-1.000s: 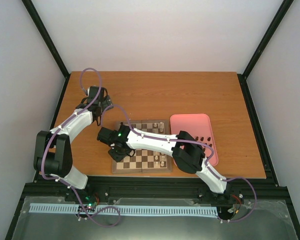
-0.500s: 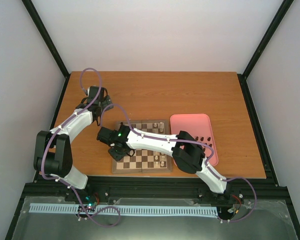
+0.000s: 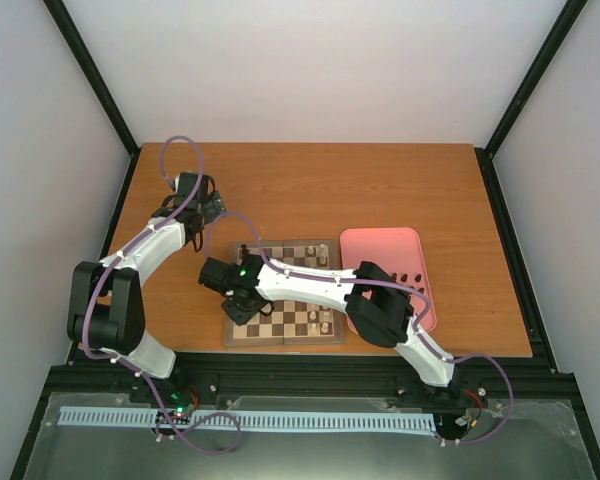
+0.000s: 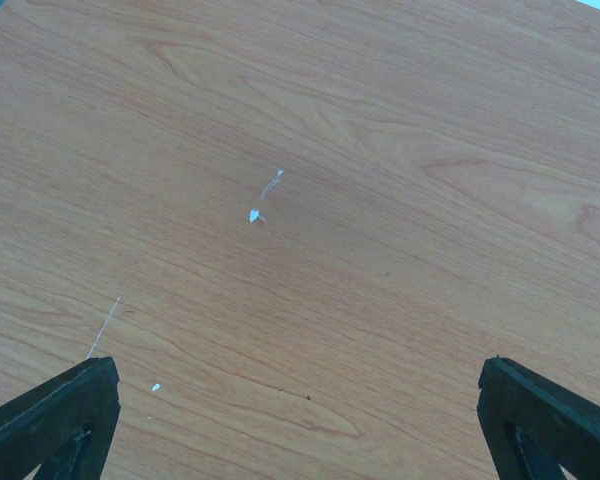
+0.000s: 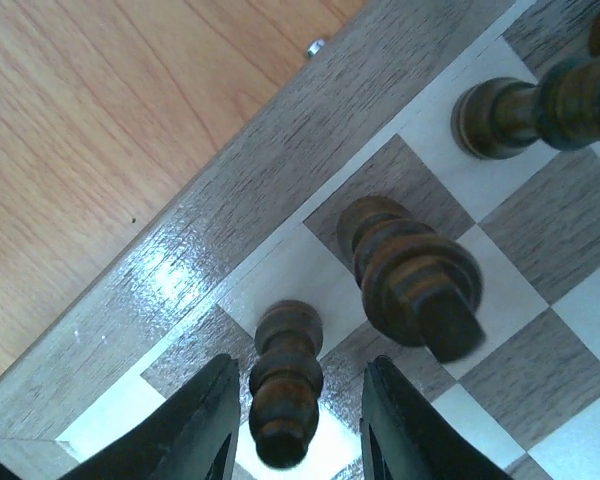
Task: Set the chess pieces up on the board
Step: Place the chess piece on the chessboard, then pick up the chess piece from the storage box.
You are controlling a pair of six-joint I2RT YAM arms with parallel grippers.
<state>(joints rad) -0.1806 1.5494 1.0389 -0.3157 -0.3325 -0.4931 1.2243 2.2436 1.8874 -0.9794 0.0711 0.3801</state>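
Note:
My right gripper (image 5: 298, 368) hovers low over the board (image 5: 230, 220) with its jaws open on either side of a dark brown chess piece (image 5: 285, 375), a gap showing on each side. That piece stands on a square in the row beside the board's border. Two more dark pieces (image 5: 410, 275) (image 5: 510, 110) stand further along the same row. From above, the right gripper (image 3: 242, 303) is at the left edge of the board (image 3: 290, 322). My left gripper (image 4: 300, 400) is open over bare table, holding nothing.
A pink tray (image 3: 380, 250) lies right of the board with several dark pieces (image 3: 405, 278) in it. Cream pieces (image 3: 310, 252) stand at the board's right side. The right arm stretches across the board's middle. The left gripper (image 3: 212, 205) sits at the table's far left.
The right gripper has shifted slightly toward the near side along the board's left edge. The left arm has not moved.

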